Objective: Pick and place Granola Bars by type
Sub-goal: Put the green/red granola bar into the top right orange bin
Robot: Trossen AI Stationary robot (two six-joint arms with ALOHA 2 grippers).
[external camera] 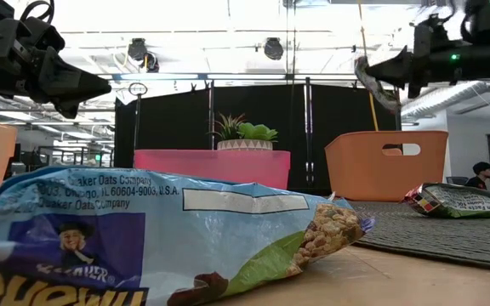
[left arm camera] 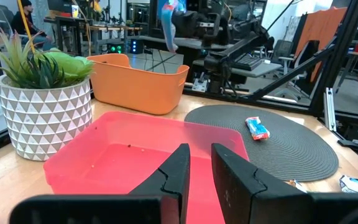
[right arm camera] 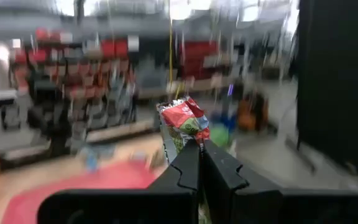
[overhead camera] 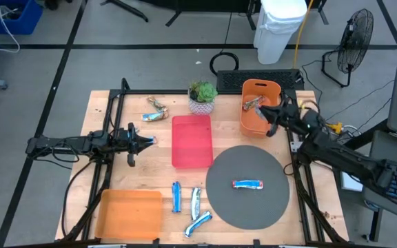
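Note:
My right gripper (overhead camera: 264,110) hangs over the orange bin (overhead camera: 257,124) at the back right, shut on a red-and-silver granola bar (right arm camera: 182,124). A blue bar (overhead camera: 247,184) lies flat on the round grey mat (overhead camera: 226,200). A brownish bar and a blue-and-white one lie at the back left. Several blue-and-white bars (overhead camera: 193,205) lie near the front edge; one fills the low view's foreground (external camera: 143,242). My left gripper (left arm camera: 199,165) waits at the red tray's (overhead camera: 191,141) left rim. It points level and is slightly open, with nothing between its fingers. My right gripper pinches one end of the bar (right arm camera: 188,142) between its two fingertips, coming roughly level from the table's right side. The rest of the bar sticks out beyond the tips. The bar (external camera: 376,85) is lifted clear and droops slantwise below the fingertips, above the bin.
A potted plant (overhead camera: 202,96) stands behind the red tray. An orange tray (overhead camera: 129,213) lies at the front left. Black frame bars (overhead camera: 105,165) run along both table sides. A fan and a white bin stand on the floor beyond the table.

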